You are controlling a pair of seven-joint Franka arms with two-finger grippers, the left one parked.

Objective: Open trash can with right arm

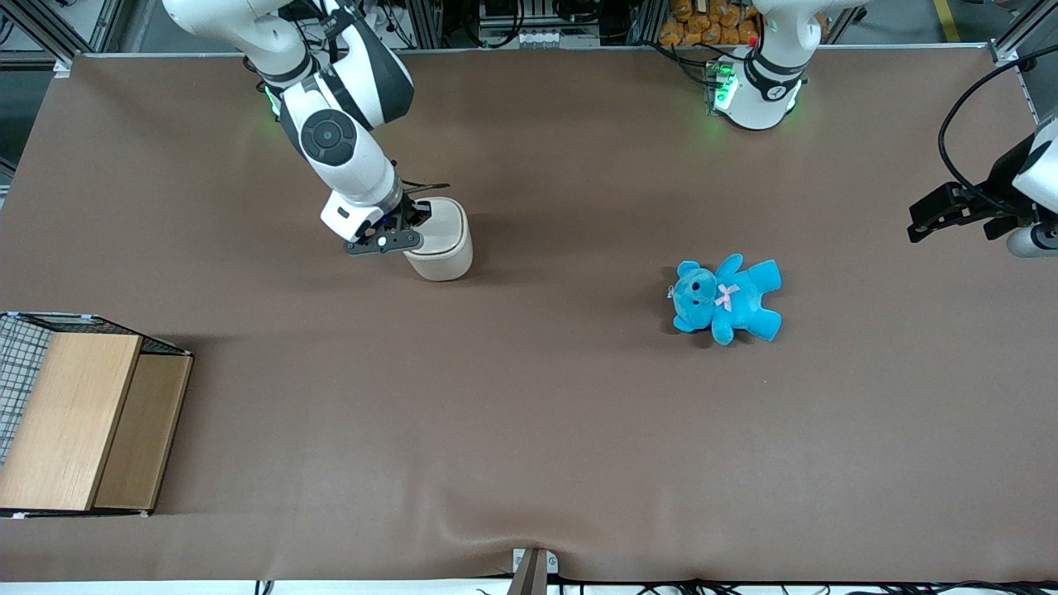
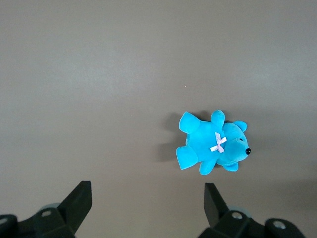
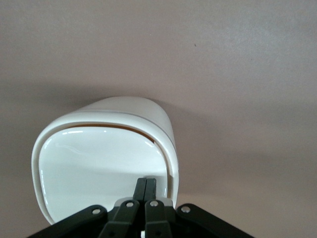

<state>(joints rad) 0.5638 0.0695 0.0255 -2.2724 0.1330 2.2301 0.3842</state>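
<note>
Cream trash can point(image 3: 104, 163) directly beneath the clenched, empty end effector point(image 3: 146, 188), fingertips on its lid.

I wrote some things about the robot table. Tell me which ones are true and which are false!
1. The gripper is right at the trash can. True.
2. The gripper's fingers are spread wide open. False: they are shut together over the lid.
3. The lid is flipped all the way up. False: it is lifted only a crack, with a thin tan gap showing.
4. The blue teddy lies toward the parked arm's end of the table. True.
5. The teddy sits inside the wooden box. False: it lies on the table.
</note>
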